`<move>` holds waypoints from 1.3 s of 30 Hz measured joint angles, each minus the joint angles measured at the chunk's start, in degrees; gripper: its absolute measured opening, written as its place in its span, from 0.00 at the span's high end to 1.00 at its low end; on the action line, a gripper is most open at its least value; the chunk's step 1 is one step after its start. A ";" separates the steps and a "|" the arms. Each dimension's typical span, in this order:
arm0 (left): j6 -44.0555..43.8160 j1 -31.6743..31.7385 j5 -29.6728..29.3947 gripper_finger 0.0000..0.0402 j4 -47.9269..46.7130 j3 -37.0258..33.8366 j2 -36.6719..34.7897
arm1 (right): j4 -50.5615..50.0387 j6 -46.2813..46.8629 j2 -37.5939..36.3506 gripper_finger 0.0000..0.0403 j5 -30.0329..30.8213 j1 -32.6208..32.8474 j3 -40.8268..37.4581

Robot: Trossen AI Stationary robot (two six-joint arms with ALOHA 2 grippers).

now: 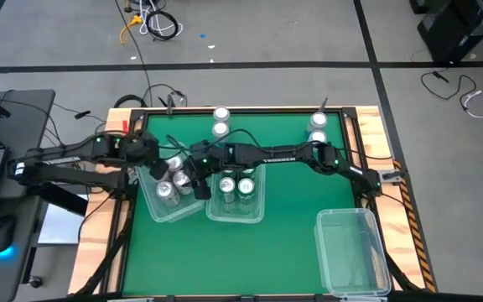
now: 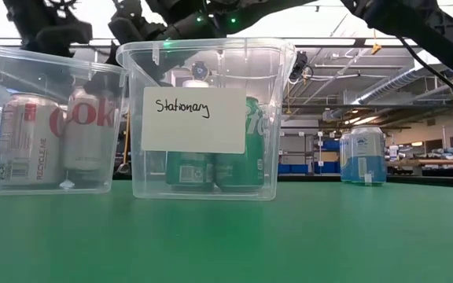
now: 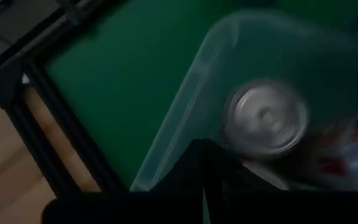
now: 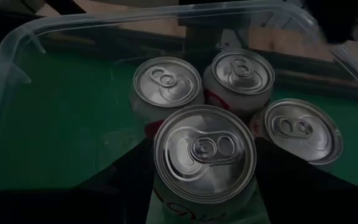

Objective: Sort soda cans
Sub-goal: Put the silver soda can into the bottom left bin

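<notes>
Right gripper (image 4: 204,186): You see it over the left-hand clear bin, its two dark fingers (image 4: 132,171) spread on either side of a silver can (image 4: 204,155), standing upright among the bin's contents.

Left bin (image 4: 17,43): Beside that can you find three more silver-topped cans (image 4: 168,84) standing close together; from table height their white sides with red lettering (image 2: 26,141) show through the plastic wall.

Left gripper (image 1: 145,151): You have it at the far left edge of that same bin, fingers pressed together and holding nothing; its wrist camera looks down past the bin's rim at one can top (image 3: 266,118).

Middle bin (image 1: 235,214): Just beside the left bin, it carries a white card (image 2: 193,119) reading "Stationary" on its near wall. Green cans (image 2: 238,157) stand inside; from above you can count four silver tops.

Right bin (image 1: 352,252): A third clear bin sits at the near right corner of the green table (image 1: 292,243), well apart from the other two.

Far edge, centre: Two cans (image 1: 220,122) stand one behind the other on the mat beyond the middle bin.

Far edge, right: Two more cans (image 1: 318,127) stand near the far right corner; at table height one shows blue and white sides (image 2: 362,156).
</notes>
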 joint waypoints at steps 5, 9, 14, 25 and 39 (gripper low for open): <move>0.37 -0.10 -0.40 1.00 0.47 2.94 -0.04 | -0.31 0.00 0.06 0.42 0.11 -0.25 -0.02; 0.37 -0.09 -0.41 1.00 0.89 2.54 0.10 | -0.97 -0.15 0.06 0.39 0.65 -0.27 0.00; 1.46 -0.09 0.06 1.00 2.38 1.23 0.13 | -1.28 -0.33 0.06 0.36 0.70 -0.27 0.00; 4.37 -0.09 1.53 1.00 6.01 0.07 0.13 | -1.21 0.33 -0.07 0.40 1.18 -0.45 -0.04; 4.82 -0.09 2.87 1.00 6.55 0.07 0.13 | -10.20 5.29 -0.71 0.30 2.63 0.01 3.21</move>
